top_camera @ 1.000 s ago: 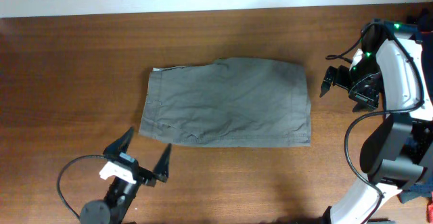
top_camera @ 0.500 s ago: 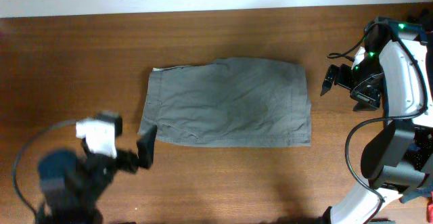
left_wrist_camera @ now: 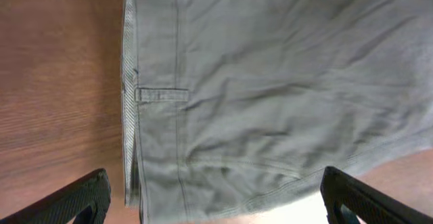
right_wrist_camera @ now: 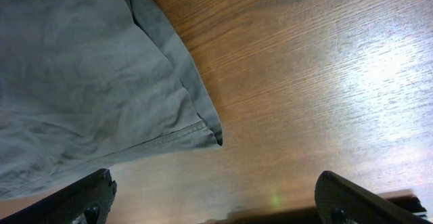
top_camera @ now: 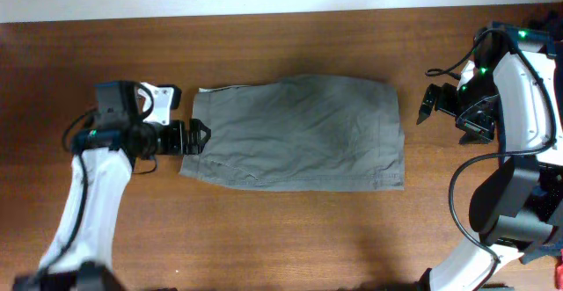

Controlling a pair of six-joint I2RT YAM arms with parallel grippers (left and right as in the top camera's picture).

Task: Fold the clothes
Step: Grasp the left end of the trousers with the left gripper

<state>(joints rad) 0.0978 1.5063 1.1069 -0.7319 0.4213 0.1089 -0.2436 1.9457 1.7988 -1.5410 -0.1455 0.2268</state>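
The left gripper [top_camera: 199, 138] stands wide open at the waistband [left_wrist_camera: 130, 116] of the shorts [top_camera: 299, 133]. The right gripper [top_camera: 424, 106] is wide open too. The fold is not begun; next, pinch that edge.

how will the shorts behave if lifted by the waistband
Probably floppy: the grey-olive shorts lie flat and wrinkled, so lifted parts should sag. Likely light, since the cloth looks thin. Pushed, they would likely bunch rather than slide.

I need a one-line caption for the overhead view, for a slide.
Grey-olive shorts lying flat on a table, the left gripper open at the waistband, the right gripper open beside the hem.
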